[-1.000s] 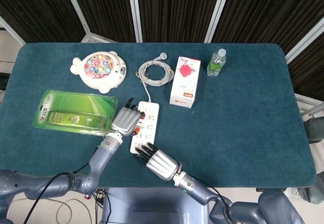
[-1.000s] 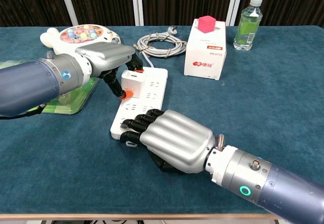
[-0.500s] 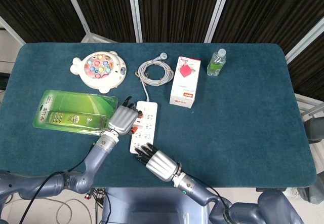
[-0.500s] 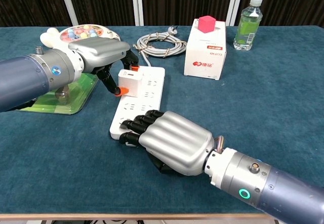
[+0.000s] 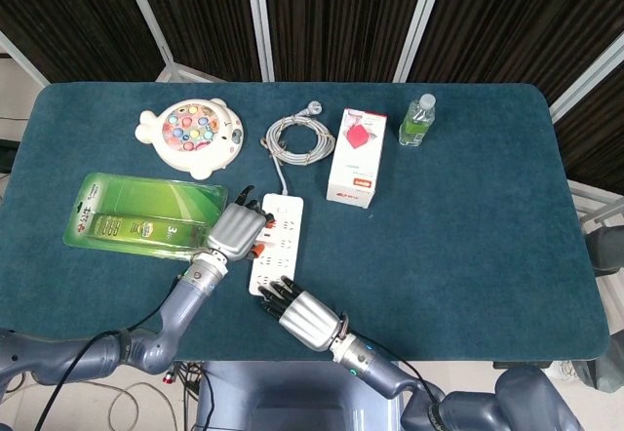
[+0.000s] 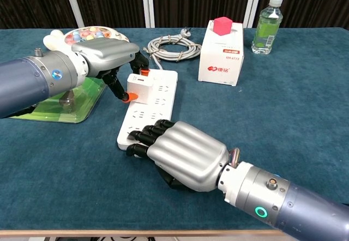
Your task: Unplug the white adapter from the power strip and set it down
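The white power strip (image 6: 154, 103) lies lengthwise in the middle of the table, its cord running back to a coil. The white adapter (image 6: 140, 86) stands plugged into the strip's far left part. My left hand (image 6: 103, 55) comes in from the left and pinches the adapter between its orange-tipped fingers (image 6: 127, 96). In the head view the left hand (image 5: 238, 230) covers the adapter on the power strip (image 5: 281, 236). My right hand (image 6: 182, 155) rests with bent fingertips on the strip's near end, holding nothing. The head view shows that right hand (image 5: 302, 313) at the strip's near edge.
A green blister pack (image 5: 146, 214) lies left of the strip under my left forearm. Behind stand a fish toy (image 5: 192, 135), the coiled grey cable (image 5: 300, 138), a white box with a red cube (image 6: 222, 50) and a water bottle (image 6: 267, 26).
My right hand has slid a little toward the table's near edge along the strip's end. The left hand and the strip have shifted slightly left, with the adapter between the same fingers.
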You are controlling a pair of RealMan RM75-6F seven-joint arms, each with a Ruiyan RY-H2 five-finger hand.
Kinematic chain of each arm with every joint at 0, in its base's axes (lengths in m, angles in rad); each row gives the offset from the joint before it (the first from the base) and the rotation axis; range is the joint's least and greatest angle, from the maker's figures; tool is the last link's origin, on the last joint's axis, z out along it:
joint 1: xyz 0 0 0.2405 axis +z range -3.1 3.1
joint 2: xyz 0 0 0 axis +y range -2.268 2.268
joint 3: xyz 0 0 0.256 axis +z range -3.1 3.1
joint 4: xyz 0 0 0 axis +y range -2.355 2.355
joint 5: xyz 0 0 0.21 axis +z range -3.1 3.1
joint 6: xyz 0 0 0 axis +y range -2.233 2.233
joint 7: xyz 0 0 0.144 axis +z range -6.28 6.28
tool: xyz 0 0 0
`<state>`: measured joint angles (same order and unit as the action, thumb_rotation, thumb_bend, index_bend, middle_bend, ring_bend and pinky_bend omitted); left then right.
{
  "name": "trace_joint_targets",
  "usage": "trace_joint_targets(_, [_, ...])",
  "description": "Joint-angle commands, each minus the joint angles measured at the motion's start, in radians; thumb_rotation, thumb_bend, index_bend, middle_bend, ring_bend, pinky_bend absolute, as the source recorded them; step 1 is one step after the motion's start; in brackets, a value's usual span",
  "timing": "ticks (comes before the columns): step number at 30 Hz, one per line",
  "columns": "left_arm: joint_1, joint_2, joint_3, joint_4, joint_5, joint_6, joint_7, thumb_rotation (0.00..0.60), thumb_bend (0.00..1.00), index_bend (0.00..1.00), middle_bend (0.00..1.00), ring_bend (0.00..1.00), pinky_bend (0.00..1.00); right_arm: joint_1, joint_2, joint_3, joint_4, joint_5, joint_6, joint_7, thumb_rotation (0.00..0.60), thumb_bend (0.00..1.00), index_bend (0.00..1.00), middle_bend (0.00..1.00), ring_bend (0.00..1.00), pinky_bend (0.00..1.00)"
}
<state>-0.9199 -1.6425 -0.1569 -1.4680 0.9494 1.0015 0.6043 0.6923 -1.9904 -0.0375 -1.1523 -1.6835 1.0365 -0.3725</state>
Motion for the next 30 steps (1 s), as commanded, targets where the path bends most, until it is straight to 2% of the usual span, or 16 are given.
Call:
trace_joint_targets(1, [0.000, -0.001, -0.006, -0.001, 0.005, 0.003, -0.003, 0.600, 0.44, 0.71, 0.78, 0.26, 0.07, 0.000, -0.001, 0.000, 0.002, 0.000, -0.001, 0.001, 0.600, 1.00, 0.22, 0.21, 0.19, 0.19])
trace_joint_targets(11, [-0.004, 0.004, -0.017, -0.027, 0.018, 0.006, -0.006, 0.600, 0.44, 0.72, 0.79, 0.27, 0.08, -0.002, -0.007, -0.002, 0.009, 0.000, -0.002, 0.009, 0.600, 1.00, 0.22, 0.21, 0.19, 0.19])
trace_joint_targets(14, [-0.008, -0.007, -0.040, -0.049, -0.007, 0.005, -0.017, 0.600, 0.44, 0.72, 0.79, 0.28, 0.08, -0.003, -0.009, -0.003, 0.011, 0.001, -0.003, 0.011, 0.600, 1.00, 0.22, 0.21, 0.19, 0.19])
trace_joint_targets(17, [-0.006, -0.012, -0.040, -0.054, -0.022, 0.010, -0.011, 0.600, 0.44, 0.72, 0.79, 0.28, 0.08, -0.004, -0.011, -0.003, 0.012, 0.001, -0.003, 0.012, 0.600, 1.00, 0.22, 0.21, 0.19, 0.19])
trace_joint_targets(30, [0.001, 0.026, -0.009, -0.077, -0.005, -0.009, -0.004, 0.600, 0.44, 0.72, 0.79, 0.28, 0.09, -0.003, -0.021, -0.004, 0.015, -0.003, -0.004, 0.015, 0.600, 1.00, 0.22, 0.21, 0.19, 0.19])
